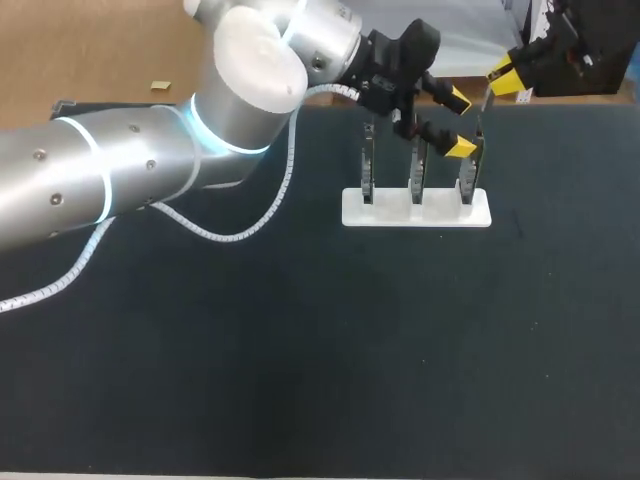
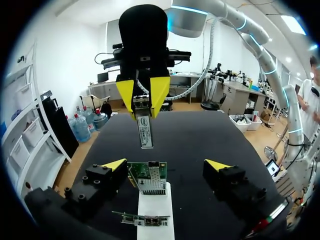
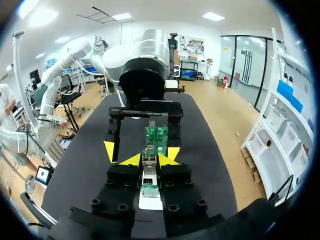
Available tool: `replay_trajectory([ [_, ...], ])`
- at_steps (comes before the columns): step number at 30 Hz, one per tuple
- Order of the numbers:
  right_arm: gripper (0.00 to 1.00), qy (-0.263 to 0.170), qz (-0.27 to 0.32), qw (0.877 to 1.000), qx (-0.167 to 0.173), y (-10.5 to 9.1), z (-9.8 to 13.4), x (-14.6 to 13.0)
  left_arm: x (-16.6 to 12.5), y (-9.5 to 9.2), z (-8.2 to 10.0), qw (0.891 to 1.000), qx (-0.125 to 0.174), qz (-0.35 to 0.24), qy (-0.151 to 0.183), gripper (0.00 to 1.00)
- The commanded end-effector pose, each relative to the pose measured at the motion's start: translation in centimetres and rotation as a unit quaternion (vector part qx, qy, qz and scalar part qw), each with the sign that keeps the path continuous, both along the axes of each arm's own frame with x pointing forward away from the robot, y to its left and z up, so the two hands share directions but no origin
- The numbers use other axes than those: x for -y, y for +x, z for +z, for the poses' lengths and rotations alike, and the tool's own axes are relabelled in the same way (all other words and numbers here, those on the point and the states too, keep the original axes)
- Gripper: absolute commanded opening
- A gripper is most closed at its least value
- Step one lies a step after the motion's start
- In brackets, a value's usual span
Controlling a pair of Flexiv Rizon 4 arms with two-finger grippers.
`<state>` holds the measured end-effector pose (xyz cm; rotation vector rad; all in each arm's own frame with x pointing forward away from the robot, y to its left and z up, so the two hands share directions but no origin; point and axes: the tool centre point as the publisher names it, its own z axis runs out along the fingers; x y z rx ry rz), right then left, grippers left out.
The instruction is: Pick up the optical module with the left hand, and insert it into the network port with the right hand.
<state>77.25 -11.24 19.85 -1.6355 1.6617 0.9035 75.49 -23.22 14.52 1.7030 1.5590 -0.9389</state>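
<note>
The optical module [image 2: 144, 131], a slim metal stick, hangs from my right gripper [image 2: 142, 96], which is shut on its upper end [image 3: 148, 172]. It hovers above and just beyond a green network card [image 2: 149, 177] that stands upright in a white holder [image 1: 416, 208]. My left gripper [image 2: 166, 165] is open and straddles that card, a yellow tip on either side without touching it. From above, the left gripper [image 1: 459, 123] sits at the holder's right end. The right gripper [image 1: 508, 82] is behind it at the table's far edge. In the right wrist view the card [image 3: 156, 137] stands straight ahead of the right gripper [image 3: 149, 159].
Two more upright cards [image 1: 368, 165] [image 1: 417, 170] stand in the same holder, left of the straddled one. My left arm [image 1: 150, 160] and its white cable [image 1: 250, 225] cross the table's back left. The dark tabletop [image 1: 320, 360] stretches toward the front.
</note>
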Motion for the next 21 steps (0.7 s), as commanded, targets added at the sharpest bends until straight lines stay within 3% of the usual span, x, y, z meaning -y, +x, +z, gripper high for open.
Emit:
replay_trajectory([
  [1,0.00,0.000,0.000,1.000,0.001,0.0,-0.1,-0.1,-0.1,0.0,-0.3,1.000,-0.005,0.002,0.015,1.00],
  [21,0.00,0.000,0.003,1.000,0.000,0.1,-0.1,0.1,0.0,0.2,-1.3,0.999,-0.004,-0.004,0.052,1.00],
])
